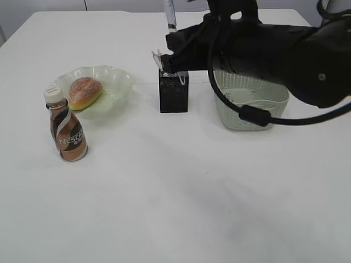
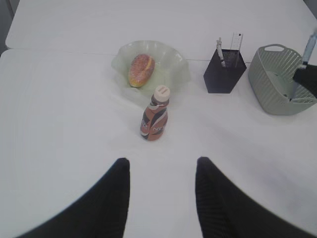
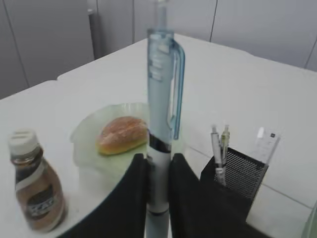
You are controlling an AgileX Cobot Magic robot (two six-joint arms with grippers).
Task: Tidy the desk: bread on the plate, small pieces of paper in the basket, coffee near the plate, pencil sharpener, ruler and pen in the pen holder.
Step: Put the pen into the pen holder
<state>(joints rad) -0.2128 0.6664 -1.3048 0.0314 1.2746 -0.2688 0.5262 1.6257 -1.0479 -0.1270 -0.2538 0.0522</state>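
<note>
White desk (image 1: 181, 186), right pincer (image 3: 157, 186) gripping upright pen (image 3: 161, 99).

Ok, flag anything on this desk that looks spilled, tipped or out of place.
Nothing stands out. The bread lies on the plate, the coffee bottle stands upright beside it, and the pen holder and basket are upright. The only loose item is the pen, clamped upright in the right gripper.

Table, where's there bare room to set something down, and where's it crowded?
The whole near half of the table in front of the coffee is bare, as is the far strip behind the plate. The back row is crowded: plate, pen holder and basket, with the right pincer holding a pen above the holder.
</note>
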